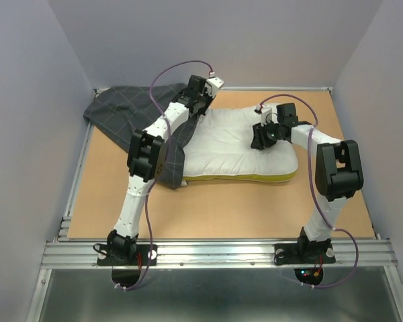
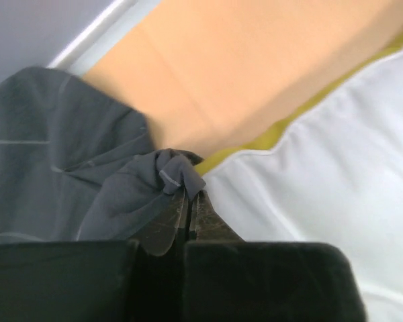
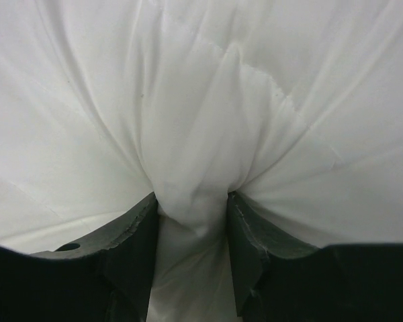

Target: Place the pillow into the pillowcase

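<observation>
Top external view: pillow (image 1: 235,154) lies on table (image 1: 255,208), mostly outside pillowcase (image 1: 117,111), which is bunched far-left, covering pillow's left end. My left gripper (image 2: 190,201) is clamped on pillowcase hem; right gripper (image 3: 192,199) nips pillow fabric. Insertion just begun, I judge.

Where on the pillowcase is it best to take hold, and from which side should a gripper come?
Probably its edge beside the pillow, from above: the pillowcase lies limp on the table, so a small fold pinches up, as the left gripper holds one now.
</observation>
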`<state>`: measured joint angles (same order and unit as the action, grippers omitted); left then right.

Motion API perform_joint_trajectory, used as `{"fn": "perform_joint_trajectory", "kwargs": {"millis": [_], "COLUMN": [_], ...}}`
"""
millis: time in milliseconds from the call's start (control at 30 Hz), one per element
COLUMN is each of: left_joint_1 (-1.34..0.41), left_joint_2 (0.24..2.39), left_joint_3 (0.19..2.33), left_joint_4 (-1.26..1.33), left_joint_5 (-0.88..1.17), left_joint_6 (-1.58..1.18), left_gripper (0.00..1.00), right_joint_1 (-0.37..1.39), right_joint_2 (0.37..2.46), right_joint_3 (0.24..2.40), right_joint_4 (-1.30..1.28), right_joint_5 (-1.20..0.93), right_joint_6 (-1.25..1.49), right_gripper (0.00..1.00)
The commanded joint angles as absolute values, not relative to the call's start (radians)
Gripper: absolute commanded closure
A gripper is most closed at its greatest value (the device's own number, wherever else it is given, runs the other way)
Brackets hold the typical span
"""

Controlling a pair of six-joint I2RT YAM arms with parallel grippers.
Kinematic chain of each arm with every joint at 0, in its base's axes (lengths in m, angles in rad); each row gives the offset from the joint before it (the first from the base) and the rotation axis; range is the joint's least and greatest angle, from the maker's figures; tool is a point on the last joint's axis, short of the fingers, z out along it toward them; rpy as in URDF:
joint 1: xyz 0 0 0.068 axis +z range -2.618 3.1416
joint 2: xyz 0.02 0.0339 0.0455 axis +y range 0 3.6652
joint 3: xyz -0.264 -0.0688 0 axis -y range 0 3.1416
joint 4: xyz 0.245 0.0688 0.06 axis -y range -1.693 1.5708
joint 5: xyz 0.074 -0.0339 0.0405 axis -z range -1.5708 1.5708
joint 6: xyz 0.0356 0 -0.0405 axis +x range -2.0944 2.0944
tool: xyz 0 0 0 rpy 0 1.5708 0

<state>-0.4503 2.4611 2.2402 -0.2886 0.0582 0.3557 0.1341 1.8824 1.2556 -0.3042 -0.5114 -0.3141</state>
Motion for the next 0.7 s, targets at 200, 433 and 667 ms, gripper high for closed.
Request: {"fn": "perform_joint_trajectory", "kwargs": {"millis": [200, 433, 667], "left_joint_1": [-0.655, -0.560, -0.341], "left_joint_2": [2.345, 2.350, 1.935], "left_joint_3": [2.204, 2.264, 1.982], "left_joint_4": [-0.121, -0.101, -0.088], "left_joint_5": [0.619, 0.647, 0.669], "left_joint_6": [0.079, -0.040, -0.006], "left_gripper": [1.00, 0.47, 0.01], "right_joint_1": [0.158, 0.158, 0.213], "right_joint_2": [1.873, 1.778, 1.620], "right_joint_3": [1.206, 1.181, 1.272], "right_joint_4": [-0.456, -0.460, -0.480], "right_joint_5": [-0.577, -0.545, -0.453], "right_joint_6": [-0.249, -0.244, -0.244], "right_gripper": [0.66, 0.59, 0.00]}}
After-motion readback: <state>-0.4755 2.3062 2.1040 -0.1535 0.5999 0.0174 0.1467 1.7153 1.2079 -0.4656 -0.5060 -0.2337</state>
